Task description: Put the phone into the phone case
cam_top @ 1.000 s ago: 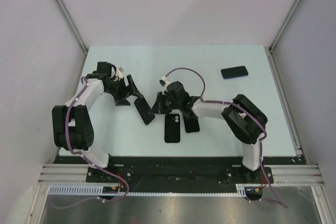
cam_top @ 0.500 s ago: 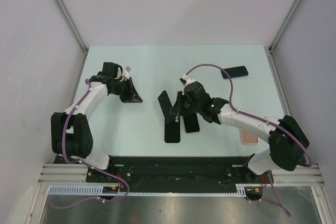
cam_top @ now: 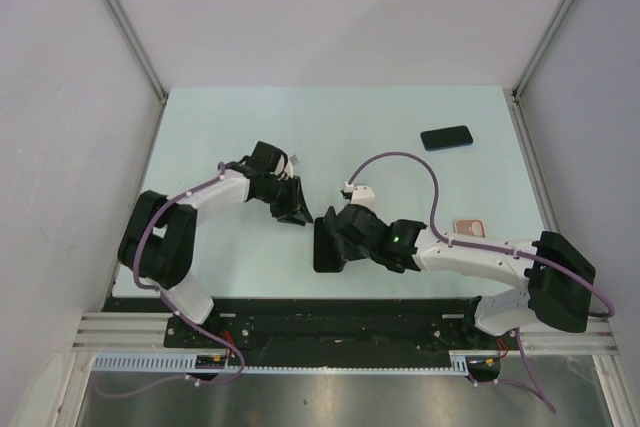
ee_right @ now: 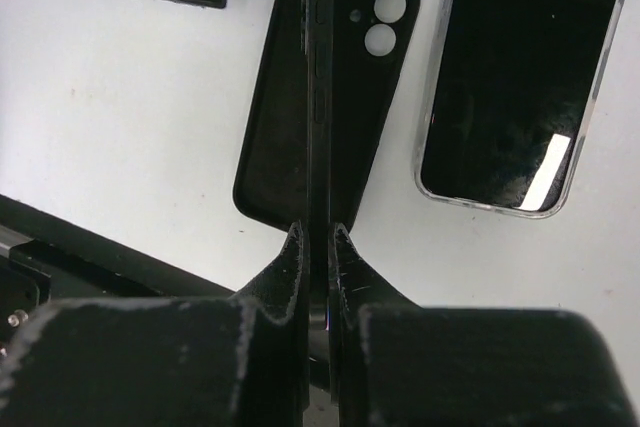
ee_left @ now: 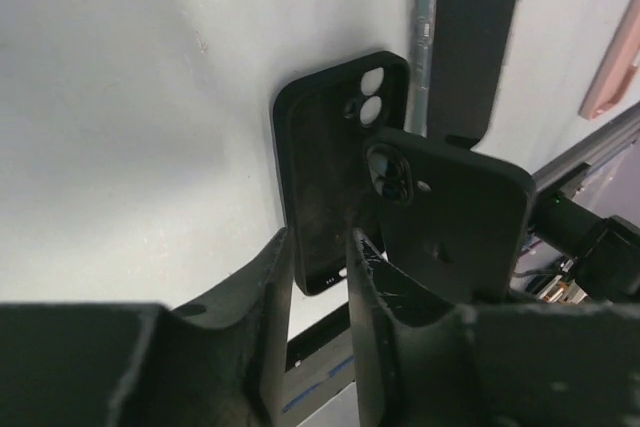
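My right gripper (ee_right: 318,232) is shut on a black phone (ee_right: 318,67), held edge-on just above an empty black phone case (ee_right: 275,147). The case lies open side up on the table near the front edge (cam_top: 322,252). In the left wrist view the phone's back with its camera (ee_left: 455,217) stands beside the case (ee_left: 315,177). My left gripper (ee_left: 320,242) is open with a narrow gap and empty. It hovers just left of the case, up and left of my right gripper (cam_top: 335,237).
A second phone with a silver rim (ee_right: 520,77) lies face up right of the case. A pink case (cam_top: 470,229) lies at the right, and a dark phone (cam_top: 446,137) at the far right. The black front rail (cam_top: 330,312) is close by.
My right gripper has brought the phone nearer, over the black case. My left gripper has swung right, toward the case.
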### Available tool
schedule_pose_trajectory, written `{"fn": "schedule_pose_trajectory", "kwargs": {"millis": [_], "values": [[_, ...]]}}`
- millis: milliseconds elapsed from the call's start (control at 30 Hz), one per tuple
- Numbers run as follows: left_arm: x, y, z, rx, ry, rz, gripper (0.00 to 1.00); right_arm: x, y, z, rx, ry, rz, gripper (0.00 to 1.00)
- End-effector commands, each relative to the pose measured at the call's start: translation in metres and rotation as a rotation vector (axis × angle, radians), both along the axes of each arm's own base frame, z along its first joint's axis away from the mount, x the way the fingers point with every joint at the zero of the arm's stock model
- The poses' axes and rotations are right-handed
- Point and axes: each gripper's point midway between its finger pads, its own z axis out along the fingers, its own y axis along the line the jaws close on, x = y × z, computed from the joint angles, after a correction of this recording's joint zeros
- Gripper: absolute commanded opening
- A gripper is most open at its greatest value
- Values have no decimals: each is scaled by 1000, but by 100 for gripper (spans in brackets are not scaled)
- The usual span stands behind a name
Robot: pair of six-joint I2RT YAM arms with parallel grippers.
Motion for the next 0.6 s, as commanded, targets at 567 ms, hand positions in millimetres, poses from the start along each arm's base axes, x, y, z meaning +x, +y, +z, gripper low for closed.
{"fn": "schedule_pose_trajectory", "kwargs": {"millis": [567], "values": [[-12, -19, -71, 96, 88, -7, 50, 12, 0, -12, -66, -99, -82, 0]]}}
